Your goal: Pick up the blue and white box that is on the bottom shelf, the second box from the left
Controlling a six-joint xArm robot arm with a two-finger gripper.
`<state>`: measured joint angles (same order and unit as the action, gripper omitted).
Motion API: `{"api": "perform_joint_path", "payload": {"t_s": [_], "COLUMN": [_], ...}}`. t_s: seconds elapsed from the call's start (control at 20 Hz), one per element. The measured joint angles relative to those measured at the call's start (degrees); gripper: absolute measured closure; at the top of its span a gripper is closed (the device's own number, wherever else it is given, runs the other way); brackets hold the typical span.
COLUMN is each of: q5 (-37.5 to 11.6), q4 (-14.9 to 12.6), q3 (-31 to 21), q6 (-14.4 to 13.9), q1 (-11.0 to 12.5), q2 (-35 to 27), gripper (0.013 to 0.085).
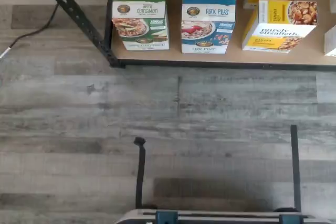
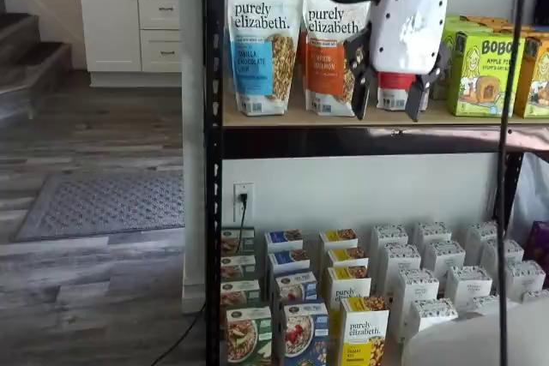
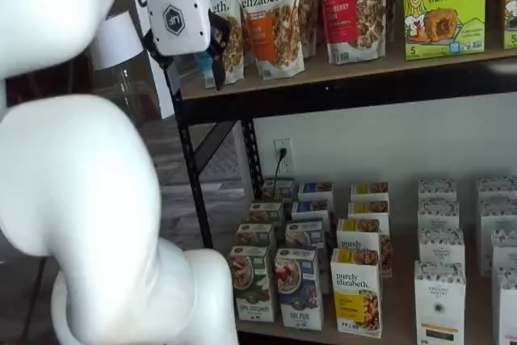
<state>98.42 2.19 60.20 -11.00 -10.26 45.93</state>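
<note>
My jaws (image 2: 388, 102) hang spread apart and empty up by the granola bags (image 2: 264, 40), nothing picked yet, while the blue and white box (image 2: 304, 333) waits untouched on the bottom shelf (image 3: 404, 325) far below.

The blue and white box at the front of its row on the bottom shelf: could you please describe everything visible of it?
The blue and white box is a tall cardboard carton, standing upright at the front of its row on the bottom shelf. Its top flap reads "Flax Plus" on white; the front pictures a bowl of cereal with red berries above a dark blue band. A green-trimmed box stands on one side, a yellow "purely elizabeth" box on the other, similar boxes behind. Nothing grips it.
</note>
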Motion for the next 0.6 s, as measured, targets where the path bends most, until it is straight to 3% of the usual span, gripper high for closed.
{"api": "perform_joint_path", "payload": {"t_s": [0.6], "q5": [-9.5], "q4": [-2.3], "q3": [-9.2], "q6": [-1.1], "q1": [-1.4], "q2": [0.9], "gripper": [0.013]}}
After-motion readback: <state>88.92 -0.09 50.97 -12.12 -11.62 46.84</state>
